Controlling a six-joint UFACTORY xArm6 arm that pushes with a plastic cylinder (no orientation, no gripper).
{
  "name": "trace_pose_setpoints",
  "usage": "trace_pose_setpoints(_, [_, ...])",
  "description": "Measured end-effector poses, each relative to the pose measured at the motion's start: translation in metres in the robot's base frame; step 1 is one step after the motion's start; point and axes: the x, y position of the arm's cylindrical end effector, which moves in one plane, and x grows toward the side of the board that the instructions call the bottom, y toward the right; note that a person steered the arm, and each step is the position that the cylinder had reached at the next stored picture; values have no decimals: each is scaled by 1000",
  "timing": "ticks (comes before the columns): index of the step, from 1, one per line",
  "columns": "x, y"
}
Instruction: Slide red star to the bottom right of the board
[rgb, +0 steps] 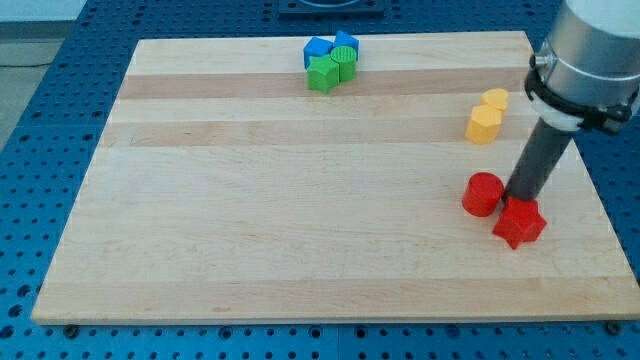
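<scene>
Two red blocks are sitting at the frame's lower right on the counter (300, 250), and my tip (518, 197), a jawless rod tool, is touching the red star (519, 223) from just above, beside the red cylinder (483, 194).

The small red star-shaped block (519, 222) lies flat on the pale wooden board (300, 200), towards the board's four o'clock corner, short of both edges, its points intact.
</scene>
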Motion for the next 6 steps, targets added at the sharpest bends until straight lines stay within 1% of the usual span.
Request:
trace_pose_setpoints(2, [21, -3])
trace_pose_setpoints(3, [8, -1])
trace_pose_setpoints(4, [-22, 37])
trace_pose_setpoints(5, [-38, 32])
trace_pose_setpoints(6, [-44, 19])
